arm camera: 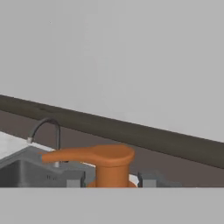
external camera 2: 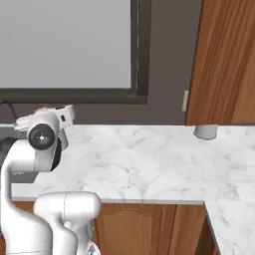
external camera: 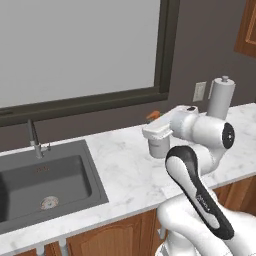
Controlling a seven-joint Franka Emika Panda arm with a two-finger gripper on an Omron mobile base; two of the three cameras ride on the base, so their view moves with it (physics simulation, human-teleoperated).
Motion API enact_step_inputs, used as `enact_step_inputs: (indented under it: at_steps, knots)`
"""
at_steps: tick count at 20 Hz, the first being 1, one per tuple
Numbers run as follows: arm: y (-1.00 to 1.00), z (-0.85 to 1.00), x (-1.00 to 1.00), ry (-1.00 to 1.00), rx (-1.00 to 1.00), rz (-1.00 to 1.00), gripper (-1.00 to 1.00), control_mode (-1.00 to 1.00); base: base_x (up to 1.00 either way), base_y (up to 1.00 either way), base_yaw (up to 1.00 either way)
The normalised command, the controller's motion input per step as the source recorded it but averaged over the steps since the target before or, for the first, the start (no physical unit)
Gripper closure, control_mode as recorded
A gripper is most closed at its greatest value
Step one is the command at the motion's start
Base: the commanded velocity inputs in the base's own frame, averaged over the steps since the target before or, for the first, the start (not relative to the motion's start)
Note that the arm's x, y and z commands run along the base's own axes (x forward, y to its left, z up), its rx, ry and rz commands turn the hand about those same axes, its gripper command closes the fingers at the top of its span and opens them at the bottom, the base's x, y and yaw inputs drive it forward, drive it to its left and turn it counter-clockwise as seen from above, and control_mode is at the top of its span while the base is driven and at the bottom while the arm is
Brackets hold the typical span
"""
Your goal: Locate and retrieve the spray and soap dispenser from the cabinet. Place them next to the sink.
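Now my gripper (arm camera: 111,181) pinches the soap dispenser (arm camera: 103,164).
Its orange pump sits bottom centre of the hand view, between my fingertips, above the marble counter (external camera: 125,170), right of the sink (external camera: 47,182).

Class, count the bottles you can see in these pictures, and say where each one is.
1: the soap dispenser, its orange pump between the gripper's fingertips, above the counter right of the sink. Others may be hidden.

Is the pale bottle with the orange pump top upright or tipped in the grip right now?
Upright: in the hand view the soap dispenser's orange pump stands vertical between the gripper fingers, spout level.
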Motion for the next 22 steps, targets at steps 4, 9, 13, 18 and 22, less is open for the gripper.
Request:
enact_step_inputs:
  at_steps: [4, 9, 13, 18, 22]
  knots:
    - [0.01, -0.68, 0.37, 0.04, 0.07, 0.47, 1.0, -1.0, 0.0, 0.0, 0.0]
    - [0.08, -0.45, 0.37, -0.01, 0.05, 0.42, 1.0, -1.0, 0.0, 0.0, 0.0]
    - [0.0, -0.14, 0.45, -0.15, 0.08, 0.27, 1.0, -1.0, 0.0, 0.0, 0.0]
    - [0.01, -0.19, 0.6, -0.07, 0.06, 0.18, 1.0, -1.0, 0.0, 0.0, 0.0]
    - [0.16, -0.16, 0.47, 0.05, 0.01, 0.14, 1.0, -1.0, 0.0, 0.0, 0.0]
